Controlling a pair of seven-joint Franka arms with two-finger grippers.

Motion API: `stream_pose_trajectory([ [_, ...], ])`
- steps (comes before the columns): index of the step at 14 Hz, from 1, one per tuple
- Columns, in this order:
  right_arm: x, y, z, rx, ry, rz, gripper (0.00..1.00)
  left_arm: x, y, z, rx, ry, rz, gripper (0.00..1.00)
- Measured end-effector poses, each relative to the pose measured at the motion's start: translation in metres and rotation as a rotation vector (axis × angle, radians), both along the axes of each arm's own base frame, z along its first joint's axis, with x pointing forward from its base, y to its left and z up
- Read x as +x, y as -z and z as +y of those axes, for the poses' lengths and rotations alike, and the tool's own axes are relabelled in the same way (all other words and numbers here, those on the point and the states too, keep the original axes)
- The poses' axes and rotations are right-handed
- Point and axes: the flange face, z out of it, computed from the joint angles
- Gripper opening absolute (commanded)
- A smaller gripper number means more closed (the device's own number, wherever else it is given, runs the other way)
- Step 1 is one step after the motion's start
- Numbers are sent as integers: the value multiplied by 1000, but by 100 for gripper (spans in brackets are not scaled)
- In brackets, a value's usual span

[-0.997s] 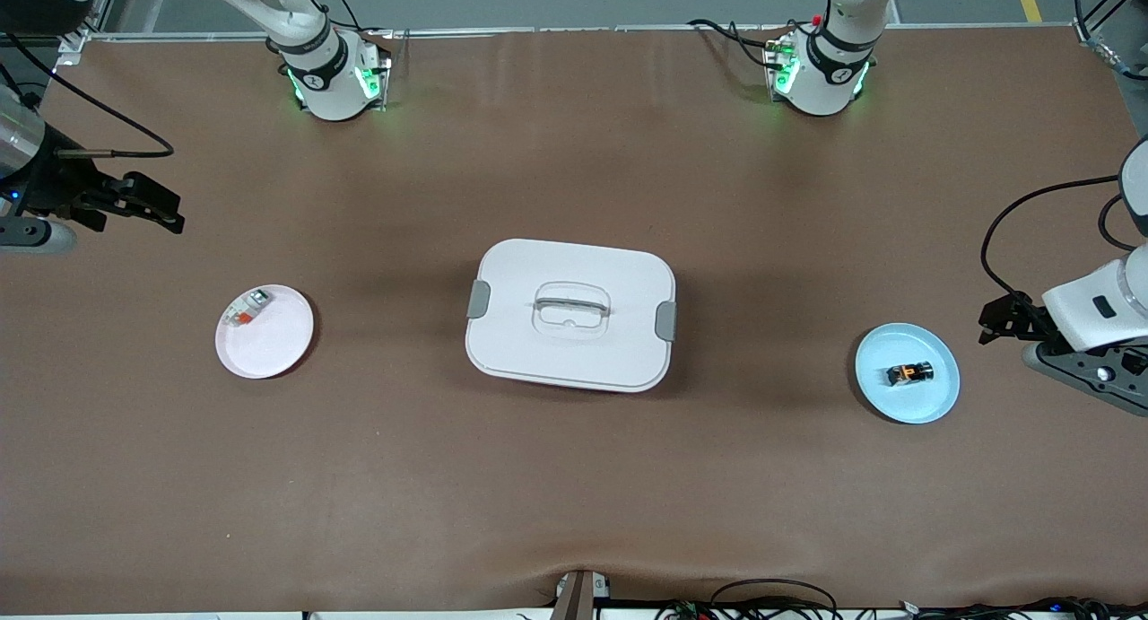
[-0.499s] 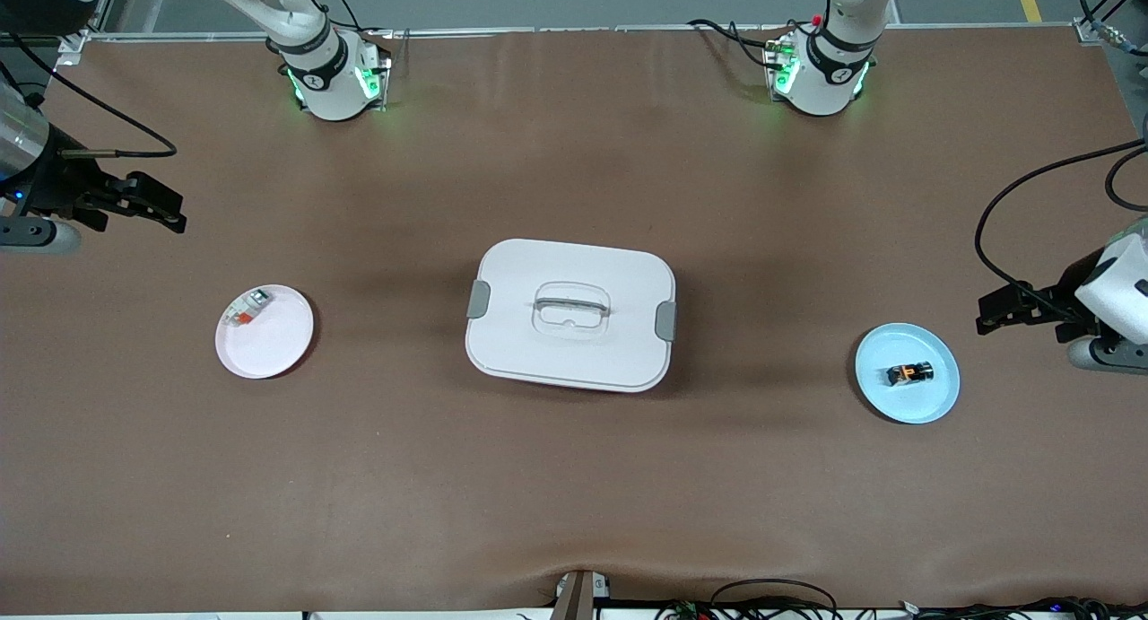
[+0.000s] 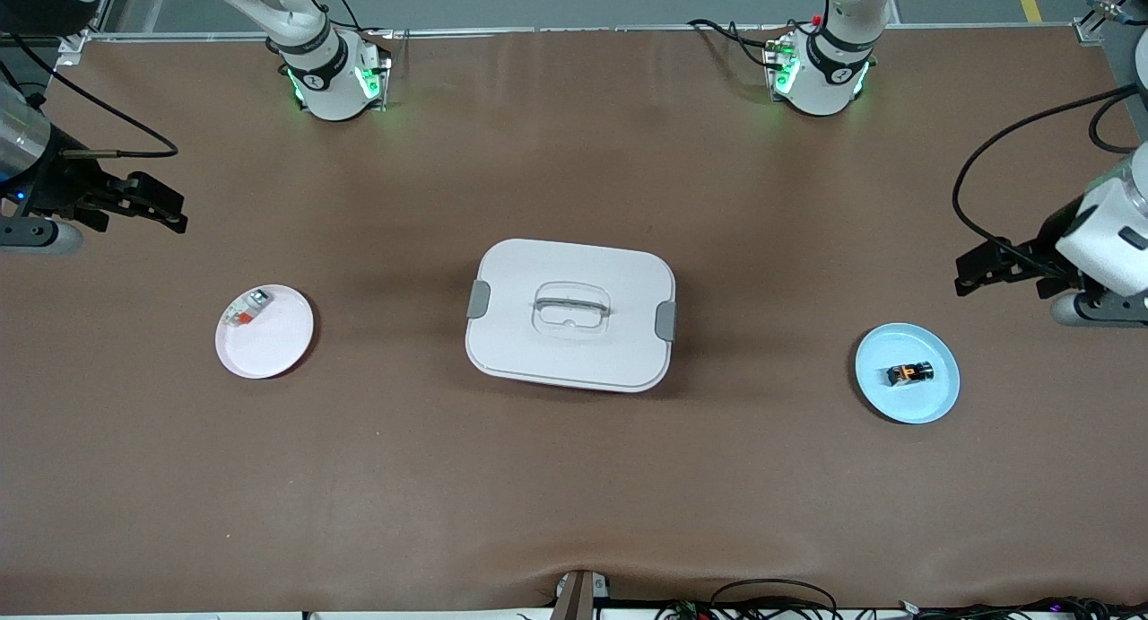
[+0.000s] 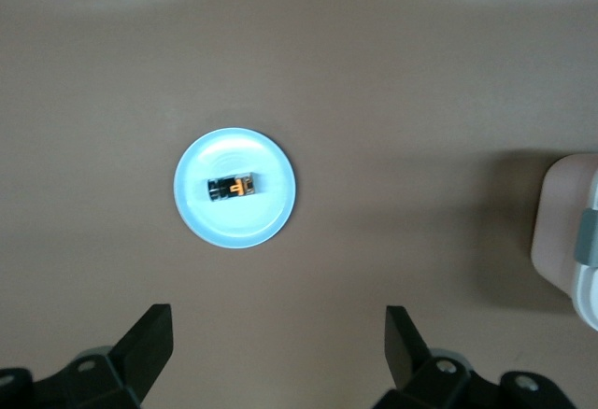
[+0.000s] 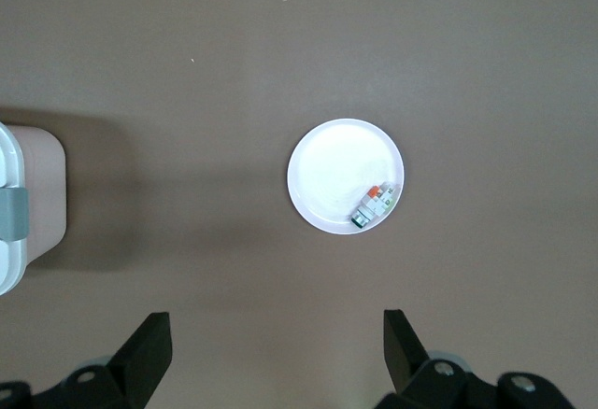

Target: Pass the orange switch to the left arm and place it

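Since the earlier frames, the left gripper (image 3: 967,275) is being carried away from the front camera along the left arm's end of the table, from a spot just beside the light blue plate (image 3: 933,400) to one over bare table farther toward the arm bases. The right gripper (image 3: 170,216) is being kept almost where it was, over bare table at the right arm's end.

The left gripper's fingers (image 4: 148,339) are being held wide apart with nothing between them. The right gripper's fingers (image 5: 149,342) are likewise being held spread and are grasping nothing.

The orange switch (image 3: 909,373) is lying on the light blue plate, near its middle, toward the left arm's end of the table. The box (image 3: 571,315) is sitting closed in the middle of the table, between the two plates. On the white plate (image 3: 278,346), toward the right arm's end, a whitish-grey part (image 3: 247,308) with a red-orange bit is lying by the rim. Both plates are standing well apart from the box.
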Motion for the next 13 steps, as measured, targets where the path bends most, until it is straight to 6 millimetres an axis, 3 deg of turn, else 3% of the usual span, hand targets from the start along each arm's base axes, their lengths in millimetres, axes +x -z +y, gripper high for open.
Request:
stream_pose_trajectory([
  [7,0,0,7,-1,-13,-2,100,-31,-40,12,43,-90,7,100],
  [13,0,-1,7,-1,-12,-3,100,-60,-46,27,-8,-98,34,100],
])
